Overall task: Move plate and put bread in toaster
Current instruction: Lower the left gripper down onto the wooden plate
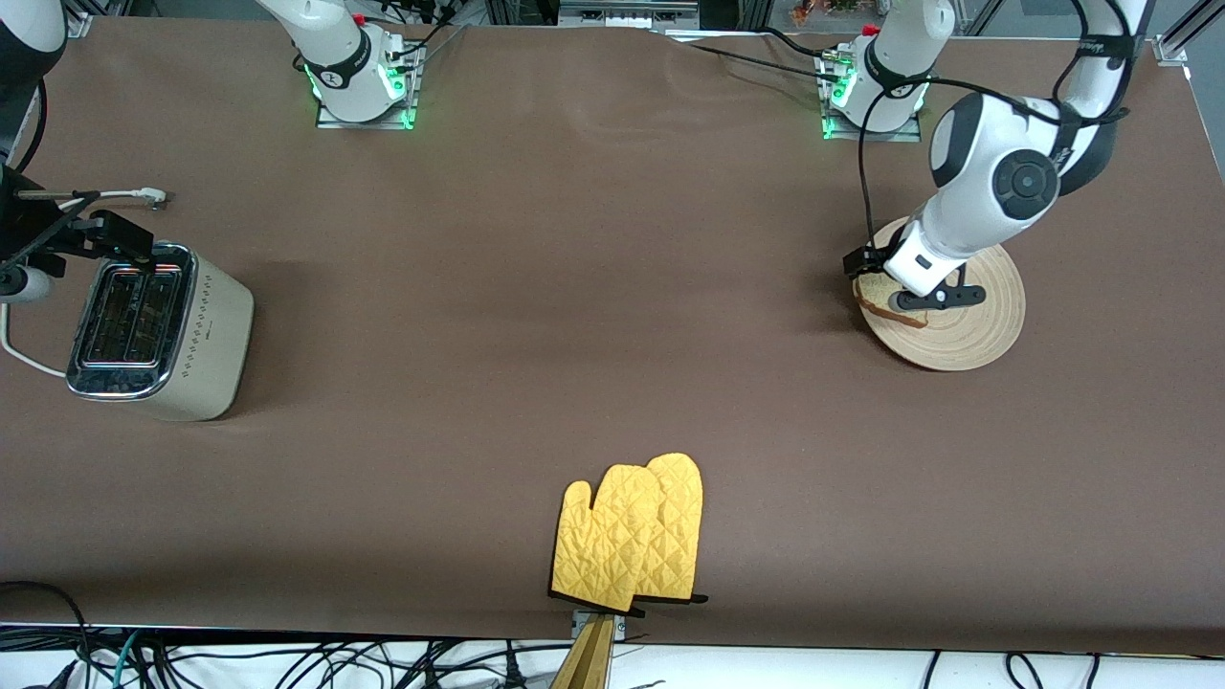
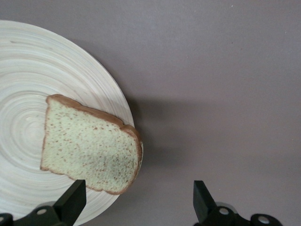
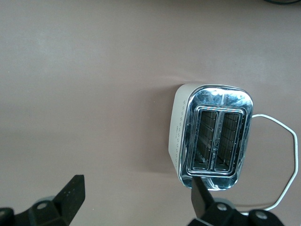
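Mitts [image 1: 632, 538], a yellow quilted pair, lie overlapped at the table's edge nearest the front camera, midway between the two ends.

Toaster [image 1: 158, 331] stands farther from that camera than the mitts, at the right arm's end. Chrome top faces up, both slots [image 3: 217, 141] show dark with nothing visible in them, and a white cord [image 3: 282, 165] loops off along the cloth. Diamond dots run down its cream side.

Plate [image 1: 967, 325] sits at the left arm's end, about as far from the front camera as the toaster. Bread [image 2: 91, 148] lies flat on it, out at the rim on the side toward the right arm's end, one corner overhanging the edge.

Left arm reaches down from its base with the forearm slanting over the plate. Left gripper [image 1: 921, 299] hovers well above the plate's rim at the bread; fingers [image 2: 70, 202] are spread wide in the wrist view, one over the bread's edge, the other over bare brown cloth [image 2: 225, 70]. Nothing is held.

Right arm hangs at the table's end. Right gripper [image 3: 136, 202] is poised above the toaster, fingers [image 3: 70, 193] wide apart and holding nothing.
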